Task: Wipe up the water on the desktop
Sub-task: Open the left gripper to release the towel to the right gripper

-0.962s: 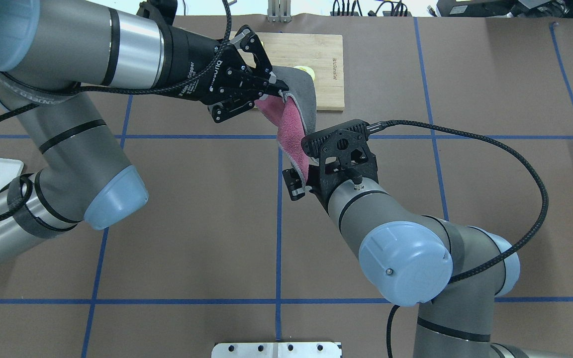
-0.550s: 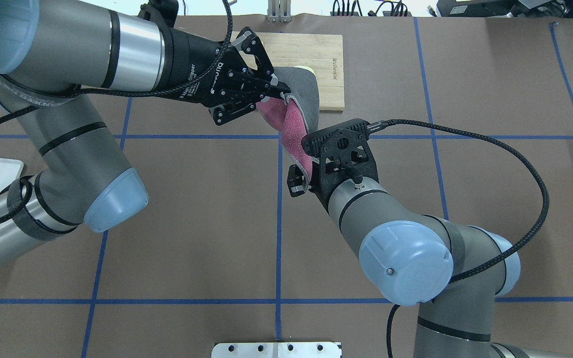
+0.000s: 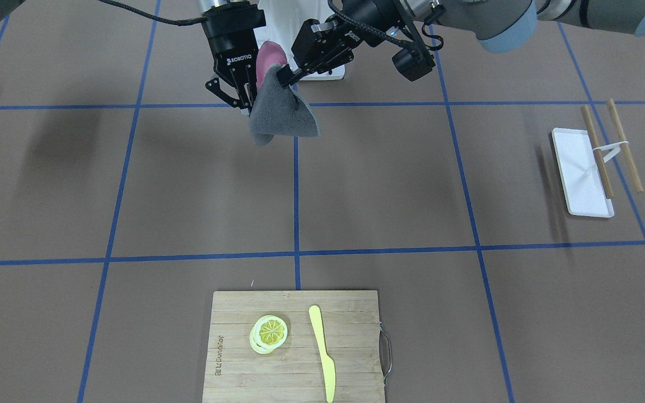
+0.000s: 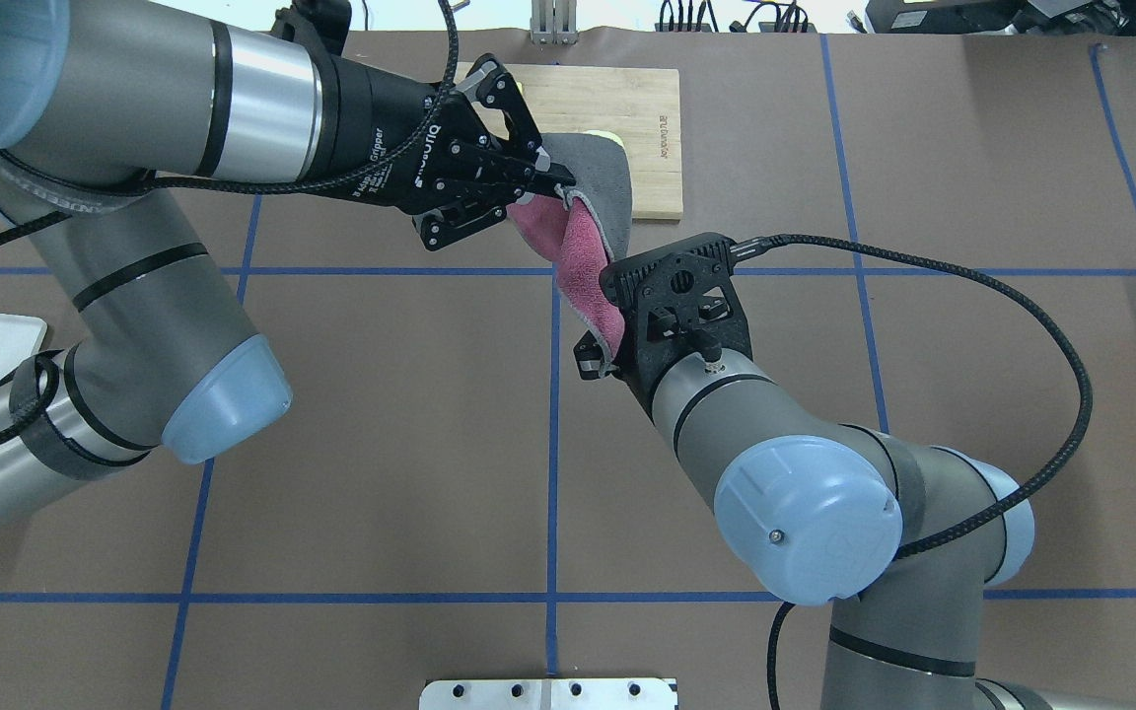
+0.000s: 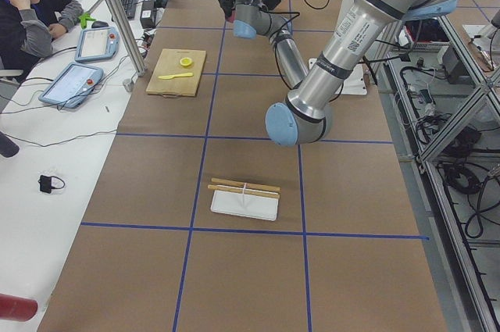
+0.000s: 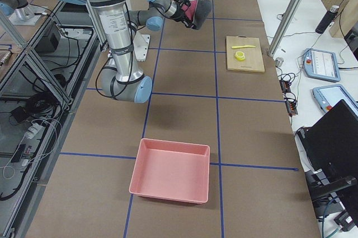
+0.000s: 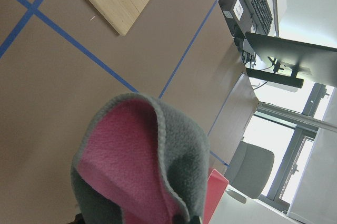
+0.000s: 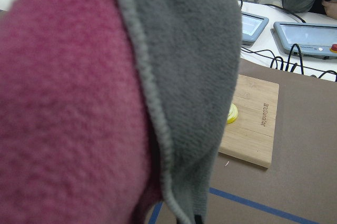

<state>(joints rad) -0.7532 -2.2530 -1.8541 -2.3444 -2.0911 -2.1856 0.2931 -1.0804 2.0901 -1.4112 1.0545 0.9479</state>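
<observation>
The worktop [image 4: 381,444] is a big, flat, brown top that does not shine. Thin blue tape lines cross it and cut it into large boxes. It fills almost all of the overhead view and runs under both arms. Its brown looks the same all over, and I cannot tell if any part of it is wet. Up in the air over the far middle of the worktop, two grippers hold one soft cloth [image 3: 283,120] between them. The cloth is gray on the outside and pink on the inside, and it folds like a little bag. It hangs down and does not touch the worktop. The left gripper [image 4: 558,187] comes in from the upper left of the overhead view and pinches the top edge of the cloth tight. The right gripper [image 3: 247,103] sits near the top middle of the front-facing view, pointing down, and it is clamped on the other side of the cloth. At the bottom middle of the front-facing view a light wooden cutting board [image 3: 294,369] lies on the worktop. A lemon slice [image 3: 269,331] and a yellow knife [image 3: 322,352] rest on it side by side, a bit apart. At the right of that view a small white tray [image 3: 580,179] lies flat, with brown sticks [image 3: 597,151] across it.
</observation>
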